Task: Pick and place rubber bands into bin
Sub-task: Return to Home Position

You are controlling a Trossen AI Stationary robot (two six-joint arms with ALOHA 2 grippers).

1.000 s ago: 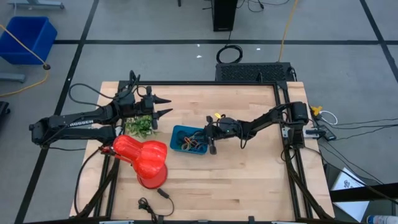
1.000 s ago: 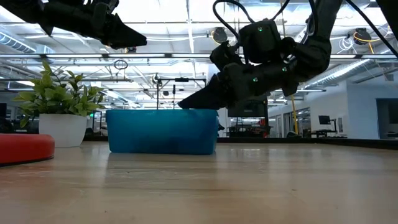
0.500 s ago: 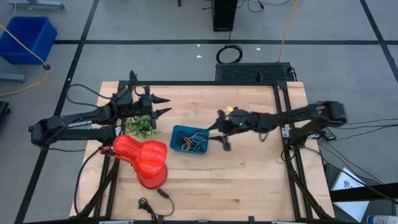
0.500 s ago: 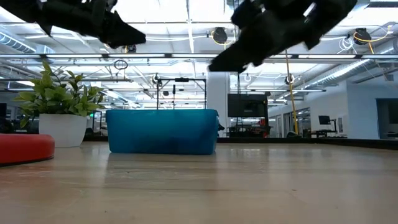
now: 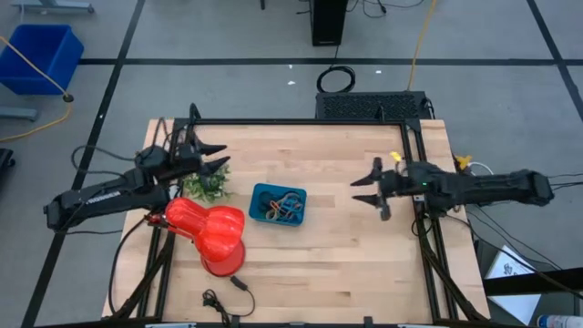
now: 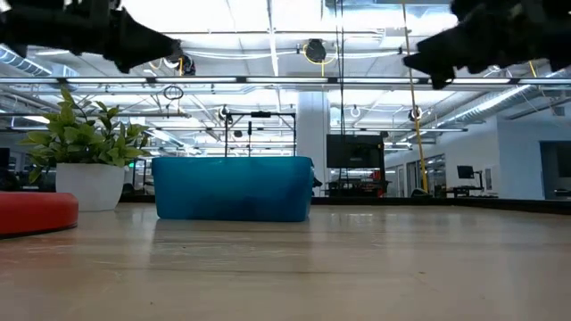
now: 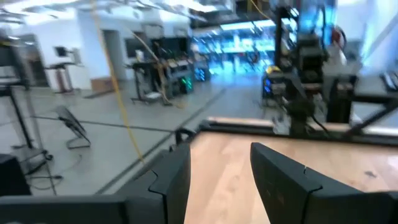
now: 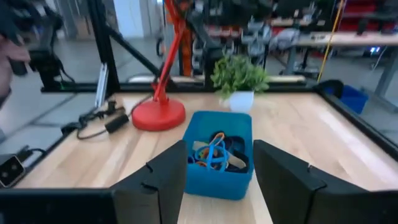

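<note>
The teal bin stands on the table's middle; it also shows in the low view and in the right wrist view. Several rubber bands, blue, orange and dark, lie tangled inside it. My right gripper is open and empty above the table, well to the right of the bin, pointing at it. My left gripper is open and empty above the far left of the table, beside the plant.
A red desk lamp stands at the near left, left of the bin. A small potted plant stands behind it. A thin black cable lies near the front edge. Bare wood lies between the bin and my right gripper.
My right gripper has risen from over the bin's right end and drawn back toward the table's right edge. My left gripper has gone a little toward the table's left edge. The bin and the bands in it have stayed where they were.
</note>
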